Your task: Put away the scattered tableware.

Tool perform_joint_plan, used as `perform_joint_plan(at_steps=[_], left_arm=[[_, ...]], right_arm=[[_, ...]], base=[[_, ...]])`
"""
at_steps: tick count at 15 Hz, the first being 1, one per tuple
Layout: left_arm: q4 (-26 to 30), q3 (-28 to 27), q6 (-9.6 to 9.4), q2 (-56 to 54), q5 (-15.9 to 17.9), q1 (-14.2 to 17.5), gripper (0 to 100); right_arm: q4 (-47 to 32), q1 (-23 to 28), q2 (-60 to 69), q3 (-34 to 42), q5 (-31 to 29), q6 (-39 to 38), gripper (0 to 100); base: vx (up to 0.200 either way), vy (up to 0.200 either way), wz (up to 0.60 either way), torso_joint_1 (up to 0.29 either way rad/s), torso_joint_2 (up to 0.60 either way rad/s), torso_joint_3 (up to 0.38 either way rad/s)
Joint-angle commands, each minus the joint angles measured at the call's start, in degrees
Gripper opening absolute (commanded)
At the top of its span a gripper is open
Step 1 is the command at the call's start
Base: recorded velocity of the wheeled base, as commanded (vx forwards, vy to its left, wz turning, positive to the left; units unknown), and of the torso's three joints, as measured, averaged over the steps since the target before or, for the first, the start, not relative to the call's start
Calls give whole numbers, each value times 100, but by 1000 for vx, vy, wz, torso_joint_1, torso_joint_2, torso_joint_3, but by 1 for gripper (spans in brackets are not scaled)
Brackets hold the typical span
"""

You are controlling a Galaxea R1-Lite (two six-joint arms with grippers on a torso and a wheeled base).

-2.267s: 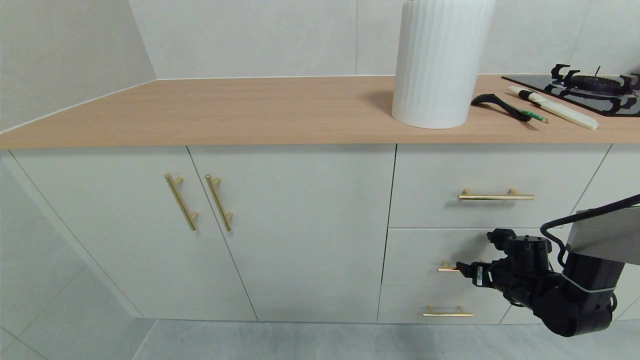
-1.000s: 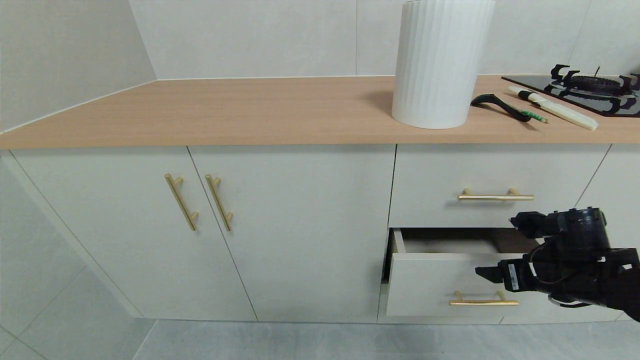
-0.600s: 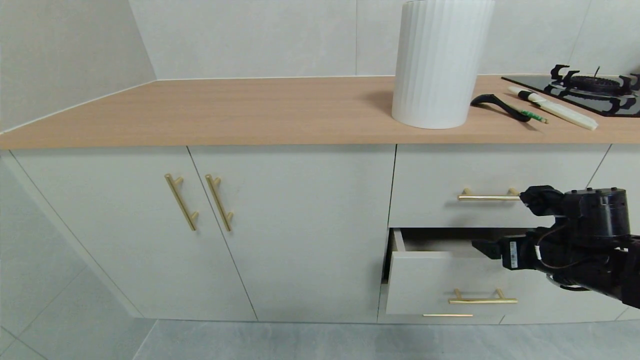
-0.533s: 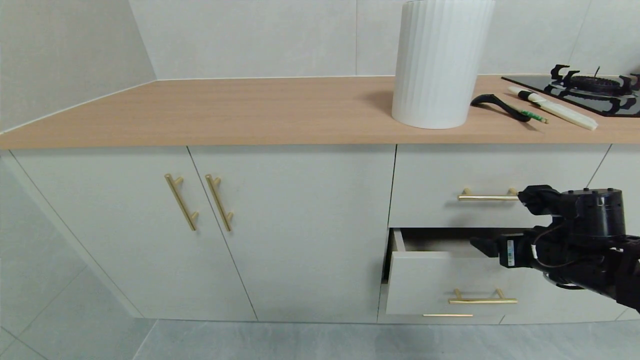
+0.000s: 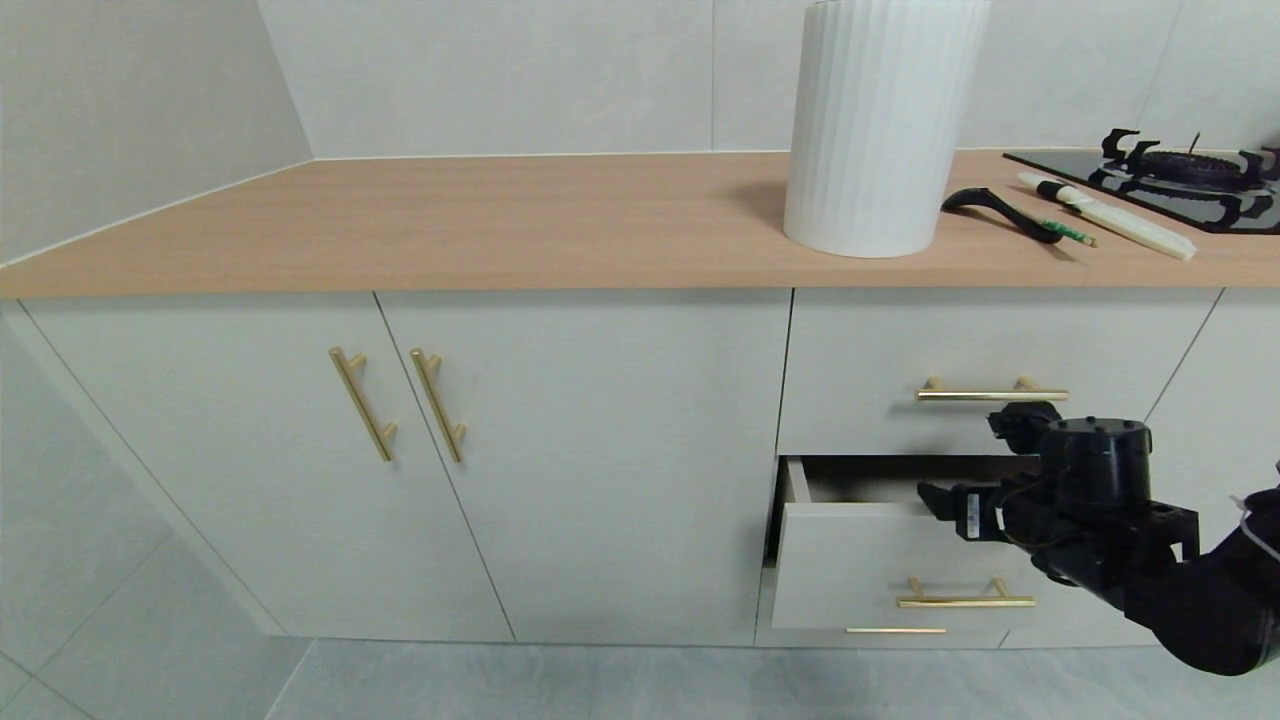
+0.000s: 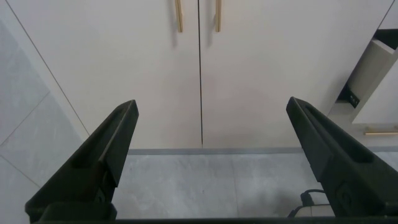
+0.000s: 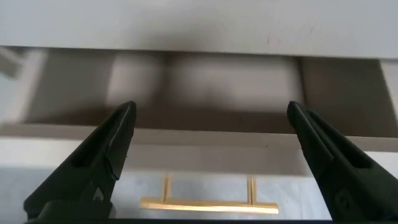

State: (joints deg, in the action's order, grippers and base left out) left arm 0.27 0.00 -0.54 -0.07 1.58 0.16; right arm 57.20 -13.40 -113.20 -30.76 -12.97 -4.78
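Above, white ribbed vase [image 5: 875,130] beside black utensil [image 5: 1000,213]

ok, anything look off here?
The drawer at right stands partly open, with the right tool open at its top edge. A black utensil and a white stick lie loose on the counter by the vase. Nothing spilled or damaged.

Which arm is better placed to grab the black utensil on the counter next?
Right, probably. The right gripper hangs open at the part-open drawer, below the counter end where the black utensil lies. The left gripper, also open, faces the double cabinet doors low down, farther away.
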Motion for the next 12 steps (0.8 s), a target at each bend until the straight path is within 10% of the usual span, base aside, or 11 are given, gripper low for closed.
perform_joint_plan(at_steps=[1,12], left_arm=[[0,0,1,7,0,2,100],[0,0,1,7,0,2,100]], right_arm=[[11,-5,-264,26,-12,3,100],[-824,-93,334,149,49,38,100]], base=[[0,0,0,0,0,0],[0,0,0,0,0,0]])
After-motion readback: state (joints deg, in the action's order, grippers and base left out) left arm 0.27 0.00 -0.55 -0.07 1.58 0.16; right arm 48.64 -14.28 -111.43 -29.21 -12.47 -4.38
